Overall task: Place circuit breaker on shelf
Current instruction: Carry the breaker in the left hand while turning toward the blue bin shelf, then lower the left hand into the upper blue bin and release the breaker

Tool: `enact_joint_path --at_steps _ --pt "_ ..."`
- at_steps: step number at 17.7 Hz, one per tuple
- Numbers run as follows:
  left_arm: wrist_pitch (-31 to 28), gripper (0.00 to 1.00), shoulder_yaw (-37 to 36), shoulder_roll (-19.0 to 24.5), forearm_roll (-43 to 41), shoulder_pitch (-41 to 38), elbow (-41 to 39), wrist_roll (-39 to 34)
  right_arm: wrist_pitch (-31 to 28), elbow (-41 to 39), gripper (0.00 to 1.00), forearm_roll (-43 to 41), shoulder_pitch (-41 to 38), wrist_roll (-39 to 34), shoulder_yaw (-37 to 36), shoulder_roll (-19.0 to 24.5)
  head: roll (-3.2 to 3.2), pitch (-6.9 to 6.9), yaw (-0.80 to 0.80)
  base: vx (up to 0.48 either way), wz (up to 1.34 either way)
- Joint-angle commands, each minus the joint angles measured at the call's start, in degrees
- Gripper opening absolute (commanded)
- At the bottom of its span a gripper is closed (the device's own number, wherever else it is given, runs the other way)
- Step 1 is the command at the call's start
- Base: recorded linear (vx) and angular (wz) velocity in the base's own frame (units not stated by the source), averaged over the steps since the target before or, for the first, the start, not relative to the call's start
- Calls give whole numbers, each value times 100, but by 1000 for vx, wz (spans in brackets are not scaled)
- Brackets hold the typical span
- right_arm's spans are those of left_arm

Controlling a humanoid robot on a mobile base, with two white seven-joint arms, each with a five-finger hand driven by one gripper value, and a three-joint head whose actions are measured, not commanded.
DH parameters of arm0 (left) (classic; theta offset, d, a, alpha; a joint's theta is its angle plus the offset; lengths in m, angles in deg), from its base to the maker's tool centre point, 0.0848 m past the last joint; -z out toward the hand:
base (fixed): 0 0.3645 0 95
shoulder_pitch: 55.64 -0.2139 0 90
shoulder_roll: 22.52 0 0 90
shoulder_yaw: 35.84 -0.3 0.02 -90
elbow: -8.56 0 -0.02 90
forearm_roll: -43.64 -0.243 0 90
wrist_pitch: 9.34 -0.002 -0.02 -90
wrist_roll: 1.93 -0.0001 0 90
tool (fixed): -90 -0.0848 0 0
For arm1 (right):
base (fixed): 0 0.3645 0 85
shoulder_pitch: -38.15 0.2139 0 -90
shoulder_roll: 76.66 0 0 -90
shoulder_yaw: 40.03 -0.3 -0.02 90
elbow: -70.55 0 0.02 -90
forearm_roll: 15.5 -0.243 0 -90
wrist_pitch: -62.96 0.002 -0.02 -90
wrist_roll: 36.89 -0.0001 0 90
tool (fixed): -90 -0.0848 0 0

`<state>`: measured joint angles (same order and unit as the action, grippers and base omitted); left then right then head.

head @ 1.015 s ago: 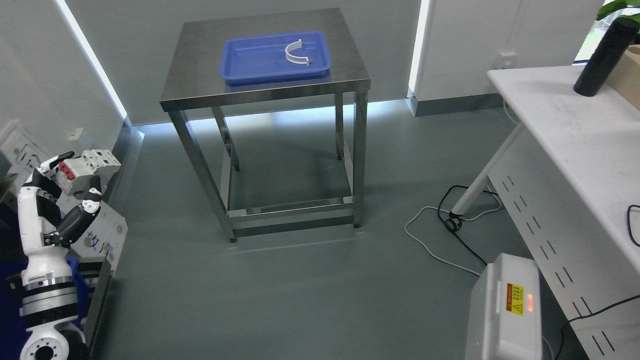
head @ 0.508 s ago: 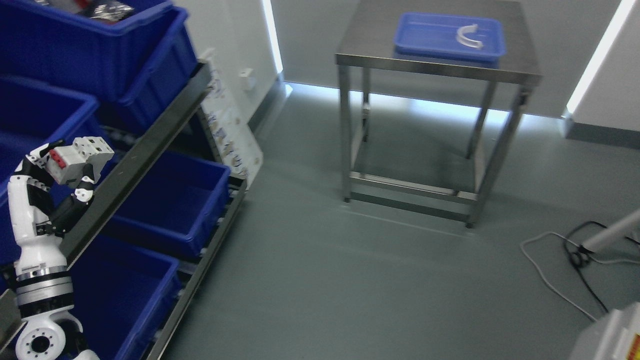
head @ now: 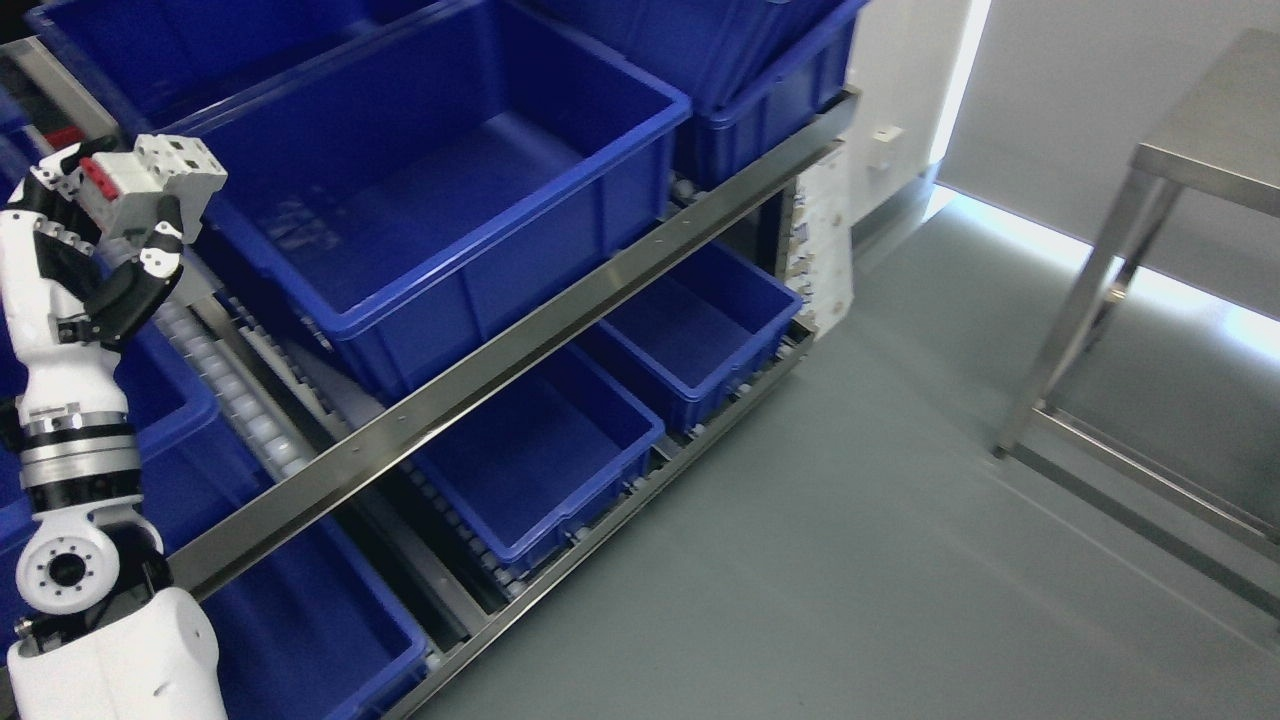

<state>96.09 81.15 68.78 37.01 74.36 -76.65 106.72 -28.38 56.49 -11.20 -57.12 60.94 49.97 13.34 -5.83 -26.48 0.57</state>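
Circuit breaker [head: 150, 185] — grey-white w/ red face, clamped in left hand [head: 95, 230], fingers wrapped round its underside and back. Held up at upper left of head view, over the roller lane at left end of the shelf [head: 520, 335], just beside left wall of the big blue bin [head: 440, 200] on the upper tier.

Change vs 0.5 s ago: whole view has swung left, so camera/base turned, not the things. Steel table [head: 1190, 160] w/ the tray was centre frame, now only its corner at right edge. Rack now fills the left and middle of the frame; lower bins [head: 690, 320] visible too. Hand + breaker sit at same spot relative to arm, grip unchanged.

Meaning: carry/turn phase looks about done, robot now faces the shelf. Placing not yet done. Next likely a reach fwd over the bin rim, then release. Right arm not in view.
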Motion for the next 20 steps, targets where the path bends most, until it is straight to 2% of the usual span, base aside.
enact_joint_path --at_steps 1,4,7,11,15,18,20 --pt "-137 13 -668 1177 -5 544 653 595 -314 -1 100 0 -1 -1 114 -100 0 0 0 7 763" --pt "-137 14 -870 1959 -14 571 1075 964 -314 -1 100 0 -1 -1 114 -100 0 0 0 24 669" --pt "-137 15 -976 2479 -58 641 1488 1211 -314 -1 100 0 -1 -1 114 -100 0 0 0 43 462" --pt "-119 15 -1196 2489 -295 755 2060 1176 -314 -1 100 0 -1 -1 114 -100 0 0 0 46 321" --pt "-137 15 -1547 2401 -708 1308 2684 1202 -314 -1 100 0 -1 -1 114 -100 0 0 0 27 166" --pt "-154 15 -1854 2489 -813 1476 2930 1220 -314 -1 100 0 -1 -1 114 -100 0 0 0 3 35" --pt "-146 15 -1961 2498 -1364 1729 3359 1220 -314 -1 100 0 -1 -1 114 -100 0 0 0 0 -26"
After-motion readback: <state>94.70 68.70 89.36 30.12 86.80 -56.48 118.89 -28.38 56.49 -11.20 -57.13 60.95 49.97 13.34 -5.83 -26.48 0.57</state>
